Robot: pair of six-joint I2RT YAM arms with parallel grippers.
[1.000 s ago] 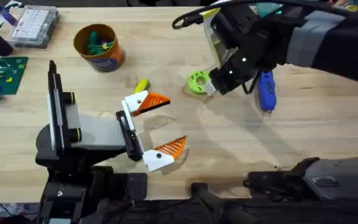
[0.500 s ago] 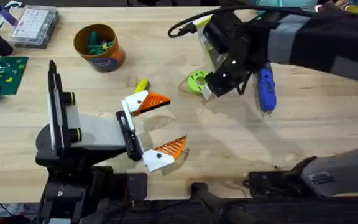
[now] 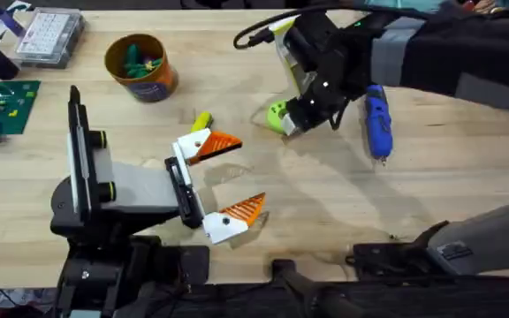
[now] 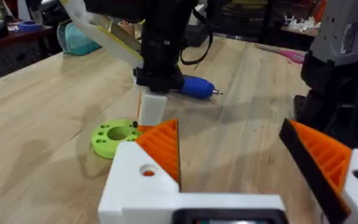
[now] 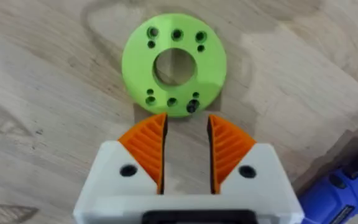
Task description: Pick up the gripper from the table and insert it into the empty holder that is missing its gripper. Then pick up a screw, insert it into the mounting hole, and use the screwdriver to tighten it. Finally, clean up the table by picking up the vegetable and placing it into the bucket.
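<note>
Far left, your left gripper was turned sideways on its grey-and-black arm [image 3: 117, 190], both white-and-orange fingers mounted, so the insertion looked done. The bucket [image 3: 139, 67] waited near the table's far edge, and the vegetable [image 3: 201, 120], stubby yellow with a green end, lay just beyond the upper finger. Your left gripper [image 4: 247, 165] sat raised and wide open, apparently idle. Rightward, your right gripper [image 5: 186, 149] hovered over the lime ring [image 5: 174, 65], pads narrowed to a slim gap, lined up on a dark screw [image 5: 191, 107] at the ring's near rim. Beyond it, the blue screwdriver [image 3: 377, 124] lay flat.
</note>
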